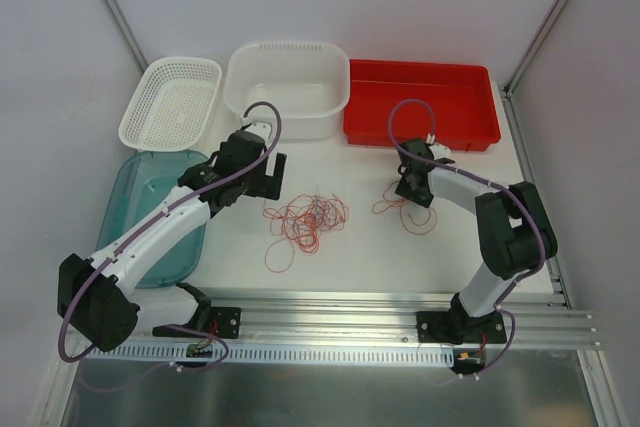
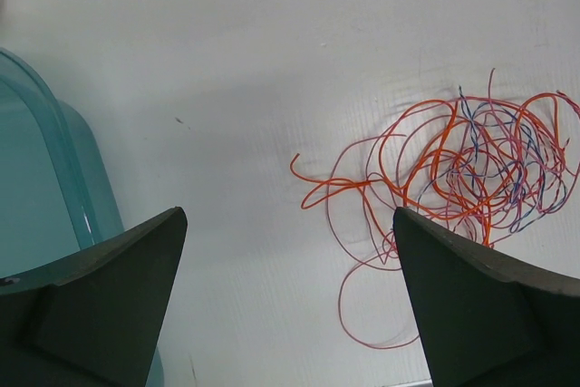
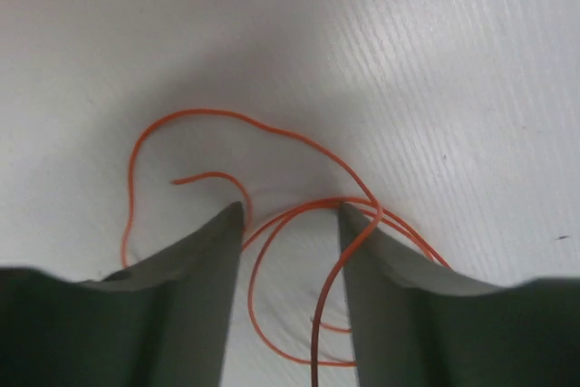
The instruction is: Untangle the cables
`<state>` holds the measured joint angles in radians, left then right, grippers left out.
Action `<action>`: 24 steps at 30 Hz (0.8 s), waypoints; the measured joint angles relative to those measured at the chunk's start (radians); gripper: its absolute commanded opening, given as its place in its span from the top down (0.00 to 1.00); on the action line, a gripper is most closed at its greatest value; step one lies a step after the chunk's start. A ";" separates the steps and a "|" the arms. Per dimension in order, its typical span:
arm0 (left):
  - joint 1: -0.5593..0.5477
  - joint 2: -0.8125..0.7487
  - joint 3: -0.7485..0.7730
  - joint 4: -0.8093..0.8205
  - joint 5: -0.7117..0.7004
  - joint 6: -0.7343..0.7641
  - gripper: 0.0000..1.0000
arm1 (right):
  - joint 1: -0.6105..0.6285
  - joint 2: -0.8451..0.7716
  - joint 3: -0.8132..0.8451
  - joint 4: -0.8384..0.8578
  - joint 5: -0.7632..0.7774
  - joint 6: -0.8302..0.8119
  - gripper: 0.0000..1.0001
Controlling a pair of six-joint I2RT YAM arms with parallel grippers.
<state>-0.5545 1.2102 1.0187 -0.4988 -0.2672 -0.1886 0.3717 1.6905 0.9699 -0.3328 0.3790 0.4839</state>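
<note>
The cables (image 1: 310,217) lie as a loose tangle of thin red-orange, pinkish and dark wires at mid-table; the left wrist view shows this tangle (image 2: 471,160) at the right. My left gripper (image 1: 265,185) (image 2: 288,215) hovers just left of it, wide open, with bare table and a few loose strands between its fingers. A separate small bunch of orange cable loops (image 1: 405,209) (image 3: 327,203) lies to the right. My right gripper (image 1: 415,195) (image 3: 290,208) is down on the table over it, jaws partly apart, and orange strands run through the gap.
At the back stand a white mesh basket (image 1: 170,97), a white tub (image 1: 288,87) and a red bin (image 1: 420,102). A teal tray (image 1: 160,217) (image 2: 54,160) lies at the left under my left arm. An aluminium rail (image 1: 400,307) runs along the near edge.
</note>
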 measured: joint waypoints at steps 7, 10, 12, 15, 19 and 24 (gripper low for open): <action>0.000 0.000 -0.001 0.000 -0.023 0.003 0.01 | 0.006 0.005 0.000 0.016 0.006 -0.013 0.99; 0.005 0.000 -0.001 0.000 -0.031 0.007 0.01 | 0.010 -0.003 -0.003 0.017 0.006 -0.024 0.99; 0.007 0.000 -0.001 0.000 -0.033 0.007 0.01 | 0.015 -0.024 -0.003 0.010 0.009 -0.042 0.99; 0.007 0.000 -0.001 0.000 -0.033 0.008 0.01 | 0.025 -0.097 0.007 -0.033 0.017 -0.085 0.99; 0.013 0.000 -0.001 0.001 -0.033 0.010 0.01 | 0.028 -0.201 0.121 -0.114 0.038 -0.160 0.99; 0.020 -0.001 -0.001 0.000 -0.033 0.010 0.01 | 0.027 -0.271 0.341 -0.164 0.071 -0.261 0.99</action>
<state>-0.5346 1.2095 1.0180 -0.4984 -0.3004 -0.1783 0.3992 1.4193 1.3113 -0.4973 0.4496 0.2234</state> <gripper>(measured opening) 0.992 0.018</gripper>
